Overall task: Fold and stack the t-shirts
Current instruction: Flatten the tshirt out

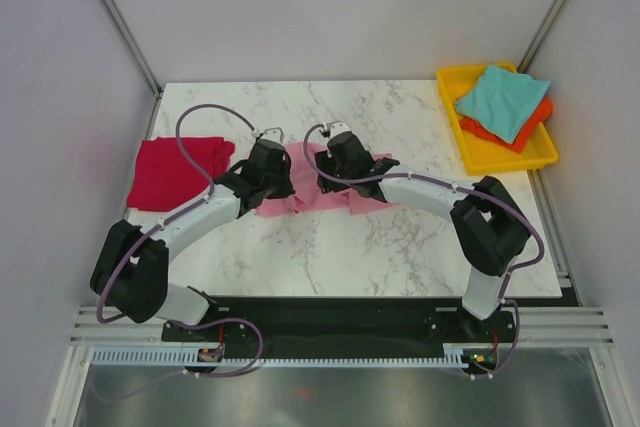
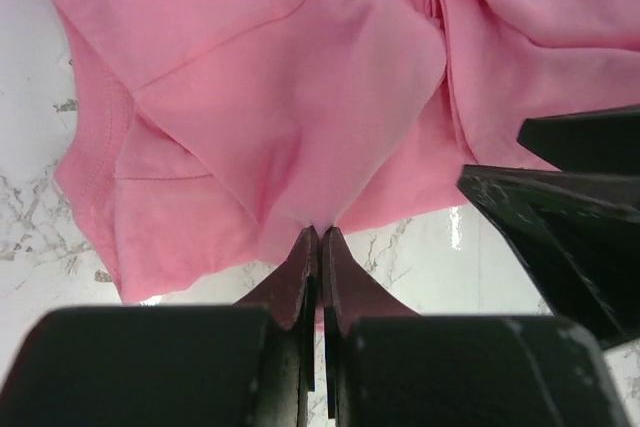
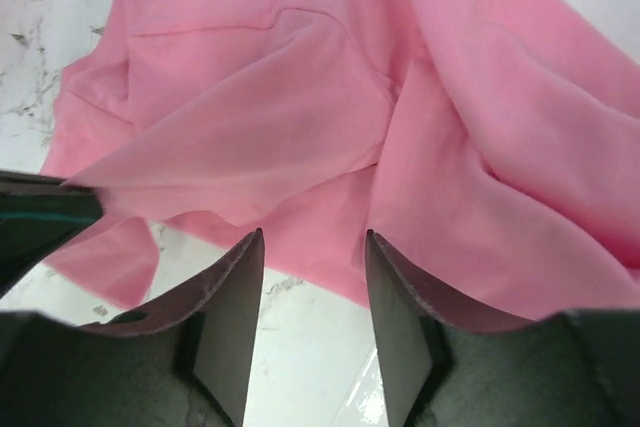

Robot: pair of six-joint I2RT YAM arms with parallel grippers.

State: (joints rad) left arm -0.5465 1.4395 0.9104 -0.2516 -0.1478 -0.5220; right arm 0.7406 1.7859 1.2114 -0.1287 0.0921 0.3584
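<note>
On the worktop (image 1: pixel 400 247), top view: arms cover most of the pink t-shirt (image 1: pixel 310 199); red t-shirt (image 1: pixel 175 172) left, teal t-shirt (image 1: pixel 503 99) over orange t-shirt (image 1: pixel 540 119) in yellow tray (image 1: pixel 500 160). Left wrist: left pincer (image 2: pixel 320 235) clamped on a pink fold. Right wrist: right pincer (image 3: pixel 312 247) apart, empty.

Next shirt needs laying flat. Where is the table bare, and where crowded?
Bare: the far table strip behind the pink shirt, between red shirt and tray; also the near stretch in front of it. Crowded: the middle, where left end effector and right end effector meet at the pink shirt; the tray, filled by teal shirt over orange shirt.
</note>
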